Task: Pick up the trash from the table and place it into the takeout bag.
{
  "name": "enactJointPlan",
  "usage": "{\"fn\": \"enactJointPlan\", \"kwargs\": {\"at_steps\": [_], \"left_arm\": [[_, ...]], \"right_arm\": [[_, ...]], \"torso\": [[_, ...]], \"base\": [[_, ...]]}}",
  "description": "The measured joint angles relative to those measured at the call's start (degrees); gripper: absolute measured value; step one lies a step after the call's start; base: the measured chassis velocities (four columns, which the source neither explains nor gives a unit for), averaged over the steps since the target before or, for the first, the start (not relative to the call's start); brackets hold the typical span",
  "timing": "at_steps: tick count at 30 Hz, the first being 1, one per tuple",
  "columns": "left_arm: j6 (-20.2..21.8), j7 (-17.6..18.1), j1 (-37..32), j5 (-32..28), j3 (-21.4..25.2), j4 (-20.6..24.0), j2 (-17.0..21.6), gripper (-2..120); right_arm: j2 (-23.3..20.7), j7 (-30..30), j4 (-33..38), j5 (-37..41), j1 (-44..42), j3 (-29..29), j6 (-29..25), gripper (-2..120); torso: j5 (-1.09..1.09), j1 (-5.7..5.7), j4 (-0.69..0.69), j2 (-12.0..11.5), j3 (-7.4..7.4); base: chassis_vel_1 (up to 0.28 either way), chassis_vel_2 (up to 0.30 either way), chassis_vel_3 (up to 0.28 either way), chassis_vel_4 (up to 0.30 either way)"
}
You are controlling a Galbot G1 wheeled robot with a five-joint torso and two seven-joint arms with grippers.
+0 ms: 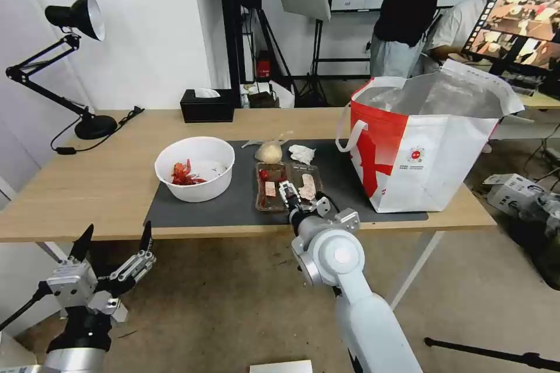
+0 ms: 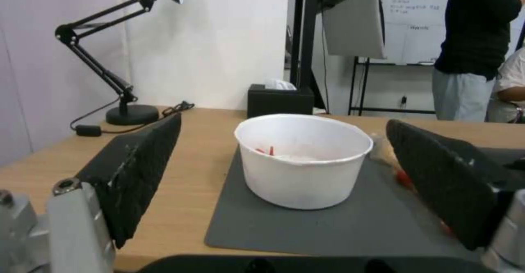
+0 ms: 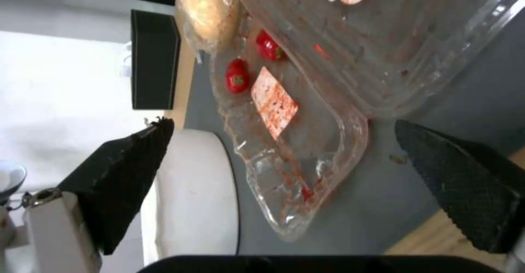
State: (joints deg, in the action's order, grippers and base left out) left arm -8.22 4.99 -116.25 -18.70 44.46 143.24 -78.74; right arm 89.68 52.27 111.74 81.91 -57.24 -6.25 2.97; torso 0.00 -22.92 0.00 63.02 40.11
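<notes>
Nearest to the camera, the left gripper (image 1: 114,245) hung higher than the table top, in front of the near edge of the table (image 1: 87,186), its jaws spread wide and holding nothing. Over the clear tray (image 1: 287,185) on the grey mat (image 1: 233,204), the right gripper (image 1: 288,192) was wide open too. To the tray's left stood the white bowl (image 1: 195,168); at the right end, well apart, stood the takeout bag (image 1: 429,145).

Light wood table (image 1: 87,186), matt grey mat (image 1: 233,207), glossy clear plastic tray (image 3: 306,141), smooth white bowl (image 2: 303,162), silver foil-lined bag (image 1: 431,169).
</notes>
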Motion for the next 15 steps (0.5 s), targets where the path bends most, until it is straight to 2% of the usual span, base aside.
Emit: {"fn": "enactJointPlan", "kwargs": {"at_steps": [15], "left_arm": [[-0.22,0.09,0.11,0.16,-0.25,0.00,-0.15,100]], "right_arm": [[0.27,-0.09,-0.27,0.98,-0.51,-1.39,-2.24,100]], "torso": [[0.00,0.01,0.00,0.00,0.00]], "base": [[0.000,0.000,0.000,0.000]]}}
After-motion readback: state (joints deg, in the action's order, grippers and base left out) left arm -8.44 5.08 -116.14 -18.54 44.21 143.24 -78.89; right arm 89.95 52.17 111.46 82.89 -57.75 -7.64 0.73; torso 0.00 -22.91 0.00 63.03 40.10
